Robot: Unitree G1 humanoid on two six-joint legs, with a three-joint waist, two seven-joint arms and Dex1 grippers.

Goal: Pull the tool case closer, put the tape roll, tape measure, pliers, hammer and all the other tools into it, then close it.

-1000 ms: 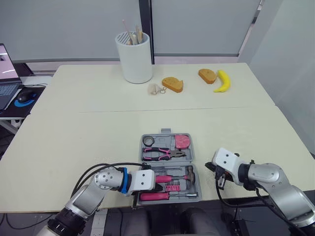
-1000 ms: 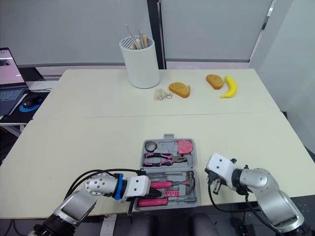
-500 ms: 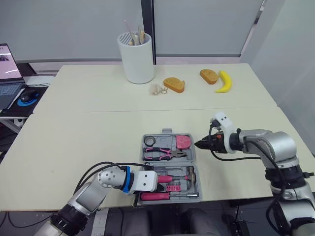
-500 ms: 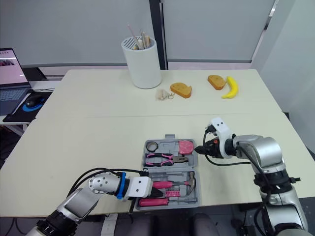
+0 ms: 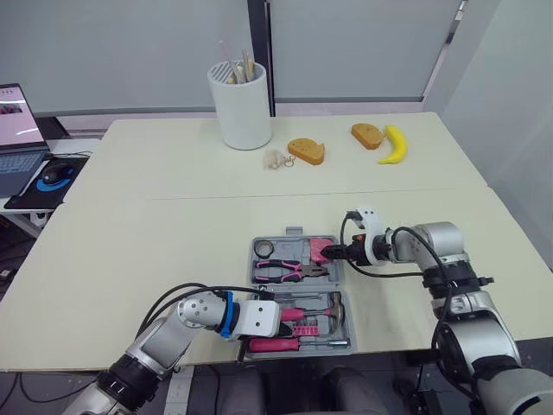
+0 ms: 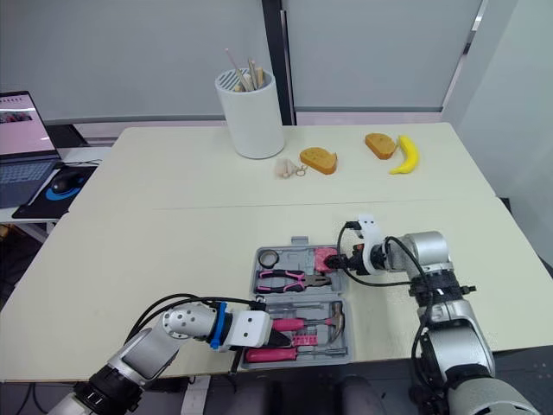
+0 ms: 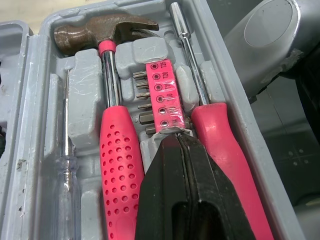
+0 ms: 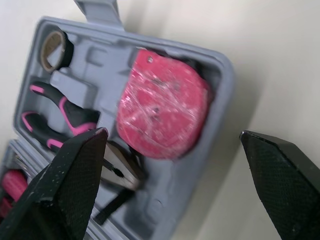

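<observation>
Tool case (image 7: 80,85) lies open; its pink bit holder (image 7: 162,95) reads T20.

Left arm (image 5: 164,341) low, elbow bent, forearm running in toward the middle, left gripper (image 7: 177,142) with jaws pressed together; right arm (image 5: 436,245) folded at the elbow, forearm pointing inward, right gripper (image 5: 334,252) with jaws spread wide.

Grey tool case (image 8: 95,52); pink tape measure (image 8: 162,112); pink-and-black pliers (image 5: 289,271); hammer (image 7: 117,145) with dotted pink grip, brown head; cream table (image 5: 173,225); yellow banana (image 5: 393,143), far right.
</observation>
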